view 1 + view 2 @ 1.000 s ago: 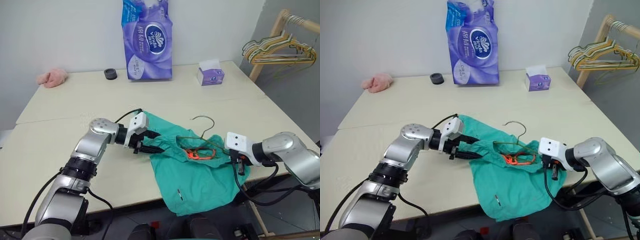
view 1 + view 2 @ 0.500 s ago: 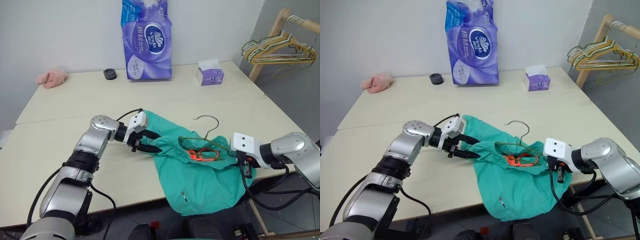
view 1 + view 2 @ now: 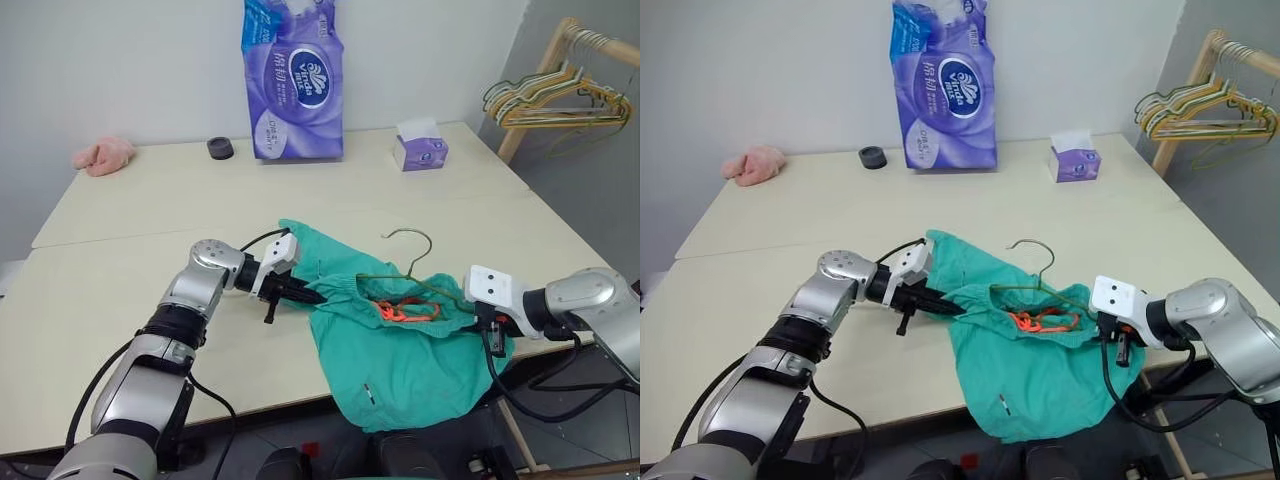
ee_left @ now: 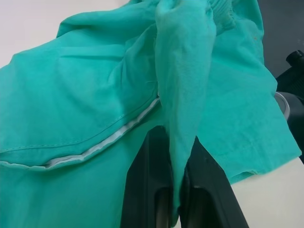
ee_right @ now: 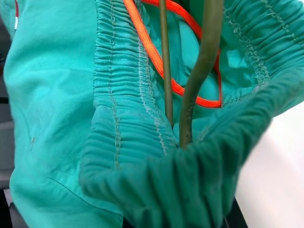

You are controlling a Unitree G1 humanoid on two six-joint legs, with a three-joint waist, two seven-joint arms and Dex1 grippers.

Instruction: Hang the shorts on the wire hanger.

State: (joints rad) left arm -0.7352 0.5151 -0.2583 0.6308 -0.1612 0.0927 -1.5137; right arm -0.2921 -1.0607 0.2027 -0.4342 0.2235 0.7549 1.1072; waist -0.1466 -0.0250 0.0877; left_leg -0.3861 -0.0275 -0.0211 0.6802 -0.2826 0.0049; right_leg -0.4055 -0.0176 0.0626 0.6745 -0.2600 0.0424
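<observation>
Left end effector (image 3: 305, 294) pinches the shorts (image 3: 400, 350) on the table (image 3: 120, 290).

The shorts (image 3: 400, 340) lie at the table's (image 3: 120, 290) near edge, partly hanging over it, with the wire hanger (image 3: 410, 265) inside the waistband. The left gripper (image 3: 300, 293) is on their left, the right gripper (image 3: 487, 325) on their right.

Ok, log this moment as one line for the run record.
left gripper: shut on shorts fold | right gripper: shut on waistband | wire hanger: body inside waistband, hook out | shorts: on table, hem over edge
</observation>
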